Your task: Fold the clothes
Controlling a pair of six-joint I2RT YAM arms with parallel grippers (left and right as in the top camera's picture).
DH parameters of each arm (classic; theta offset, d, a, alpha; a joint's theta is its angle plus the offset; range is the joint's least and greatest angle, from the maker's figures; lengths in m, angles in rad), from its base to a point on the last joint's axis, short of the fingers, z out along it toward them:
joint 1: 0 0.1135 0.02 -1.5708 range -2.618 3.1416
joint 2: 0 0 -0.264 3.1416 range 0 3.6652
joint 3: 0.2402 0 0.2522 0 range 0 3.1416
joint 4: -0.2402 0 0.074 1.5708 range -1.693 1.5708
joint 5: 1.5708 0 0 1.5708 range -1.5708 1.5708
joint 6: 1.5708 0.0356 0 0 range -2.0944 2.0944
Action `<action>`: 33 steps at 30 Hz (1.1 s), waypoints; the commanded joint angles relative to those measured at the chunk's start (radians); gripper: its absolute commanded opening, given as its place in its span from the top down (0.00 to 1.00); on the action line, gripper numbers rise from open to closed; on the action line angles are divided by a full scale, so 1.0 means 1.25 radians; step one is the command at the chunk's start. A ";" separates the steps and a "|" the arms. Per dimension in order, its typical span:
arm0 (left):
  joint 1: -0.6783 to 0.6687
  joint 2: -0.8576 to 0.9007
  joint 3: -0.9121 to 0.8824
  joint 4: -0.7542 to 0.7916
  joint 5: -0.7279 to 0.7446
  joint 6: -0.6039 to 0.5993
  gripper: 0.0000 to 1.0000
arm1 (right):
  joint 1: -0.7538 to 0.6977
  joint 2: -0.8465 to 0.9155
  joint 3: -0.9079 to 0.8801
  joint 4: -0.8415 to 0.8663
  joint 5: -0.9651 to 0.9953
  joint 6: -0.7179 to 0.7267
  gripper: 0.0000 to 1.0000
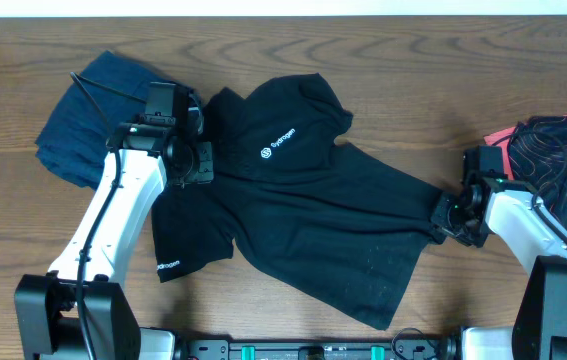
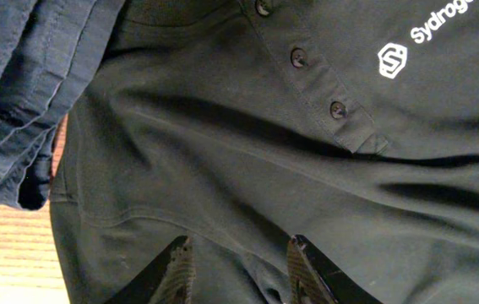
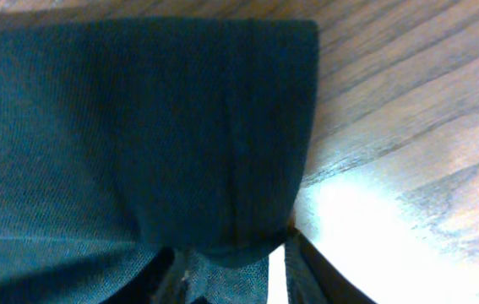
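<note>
Though the black shirt (image 1: 313, 200) lay spread on the surface (image 1: 383, 60), nothing was folded yet; the left fingers (image 2: 180, 274) were part open above its cloth and the right fingers (image 3: 319, 279) part open at its edge, and navy clothes (image 1: 93, 110) lay beside it.

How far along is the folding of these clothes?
Early. Possibly done: the navy garment, lying in layers at the left. In progress: the black short-sleeved shirt with white chest logo, spread out and rumpled, with the left gripper at its shoulder and the right gripper at its hem, both pairs of fingers part open and the left pair above the fabric. Remaining: folding it, then the black-and-coral patterned garment, heaped at the right.
</note>
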 commanded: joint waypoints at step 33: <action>-0.001 -0.011 0.002 -0.017 -0.001 -0.007 0.61 | -0.092 -0.047 -0.030 0.027 -0.040 -0.084 0.61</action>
